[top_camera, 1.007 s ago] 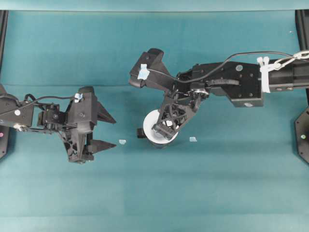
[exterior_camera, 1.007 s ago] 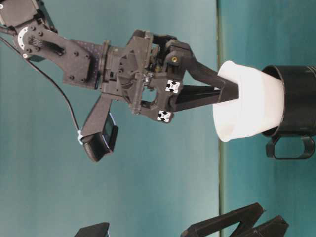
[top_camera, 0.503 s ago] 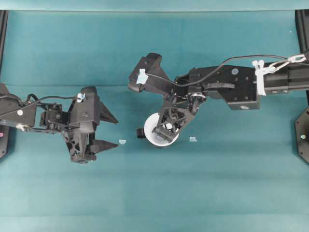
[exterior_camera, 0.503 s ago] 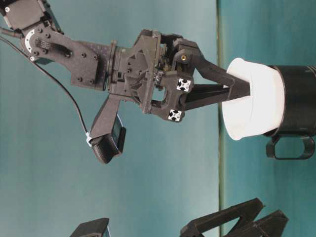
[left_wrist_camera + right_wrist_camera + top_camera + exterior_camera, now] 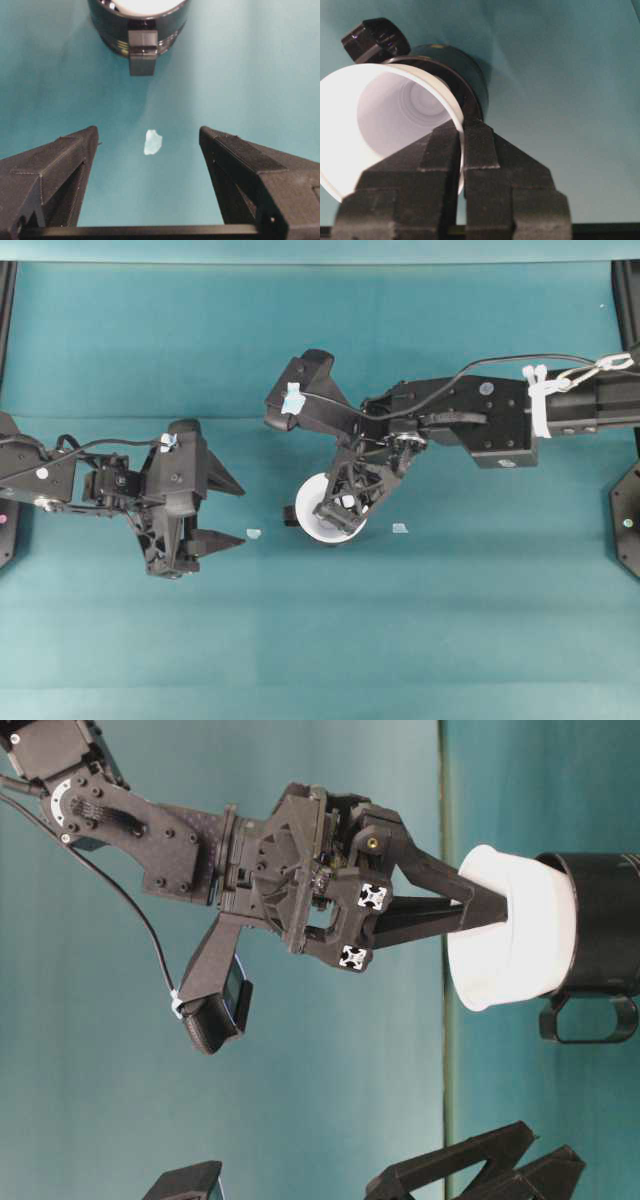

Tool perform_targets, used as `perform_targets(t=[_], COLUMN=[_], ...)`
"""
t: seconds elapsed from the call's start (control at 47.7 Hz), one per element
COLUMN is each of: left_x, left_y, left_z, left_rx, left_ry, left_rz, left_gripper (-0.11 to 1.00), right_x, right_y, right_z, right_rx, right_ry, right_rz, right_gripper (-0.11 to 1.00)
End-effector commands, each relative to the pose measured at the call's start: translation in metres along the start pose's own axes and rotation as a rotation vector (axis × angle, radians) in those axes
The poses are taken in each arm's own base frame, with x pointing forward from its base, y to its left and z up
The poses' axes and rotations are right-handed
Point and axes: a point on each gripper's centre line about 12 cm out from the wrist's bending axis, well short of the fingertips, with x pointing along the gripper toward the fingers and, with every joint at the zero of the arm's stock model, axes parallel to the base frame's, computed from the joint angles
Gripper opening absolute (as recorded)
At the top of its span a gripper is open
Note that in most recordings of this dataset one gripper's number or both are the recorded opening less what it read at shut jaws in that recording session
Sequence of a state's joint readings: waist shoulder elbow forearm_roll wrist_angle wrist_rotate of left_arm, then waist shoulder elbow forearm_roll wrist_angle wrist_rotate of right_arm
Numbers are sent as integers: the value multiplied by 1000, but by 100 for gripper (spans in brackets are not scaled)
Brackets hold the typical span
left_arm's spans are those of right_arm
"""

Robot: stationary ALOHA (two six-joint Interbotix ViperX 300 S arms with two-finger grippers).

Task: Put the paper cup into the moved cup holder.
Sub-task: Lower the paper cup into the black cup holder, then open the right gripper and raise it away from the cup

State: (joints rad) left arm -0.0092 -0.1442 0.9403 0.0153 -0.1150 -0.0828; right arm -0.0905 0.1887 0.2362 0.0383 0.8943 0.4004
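The right gripper (image 5: 461,150) pinches the rim of the paper cup (image 5: 515,945), which sits partly inside the cup holder (image 5: 605,925); the cup's base is hidden, so perhaps not fully seated. The left gripper (image 5: 148,150) hangs spread wide and empty, its body cropped.

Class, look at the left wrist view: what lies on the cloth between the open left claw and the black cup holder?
A small pale scrap lies between the left claw and the cup holder; otherwise bare teal cloth.
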Motion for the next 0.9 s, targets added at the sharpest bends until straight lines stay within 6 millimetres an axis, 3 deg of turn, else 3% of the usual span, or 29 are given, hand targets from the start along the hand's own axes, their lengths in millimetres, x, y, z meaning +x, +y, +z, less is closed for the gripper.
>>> perform_targets(t=[0.0, 0.147, 0.398, 0.461, 0.734, 0.881], left_x=[0, 0, 0, 0, 0, 0], left_y=[-1, -1, -1, -1, -1, -1], left_z=[8, 8, 8, 8, 8, 8], left_rx=[2, 3, 5, 5, 5, 3], left_ry=[-26, -24, -24, -24, -24, -26], left_rz=[-2, -2, -2, -2, -2, -2], left_gripper=[83, 83, 83, 83, 83, 83], right_x=[-5, -5, -5, -5, -7, -18], right_y=[3, 2, 2, 2, 2, 3], right_z=[2, 1, 1, 1, 3, 2], right_rx=[-16, -15, -12, -13, -13, -14], right_ry=[-16, -12, -11, -12, -22, -40], right_rz=[9, 7, 5, 4, 8, 16], right_gripper=[-1, 12, 68, 77, 78, 78])
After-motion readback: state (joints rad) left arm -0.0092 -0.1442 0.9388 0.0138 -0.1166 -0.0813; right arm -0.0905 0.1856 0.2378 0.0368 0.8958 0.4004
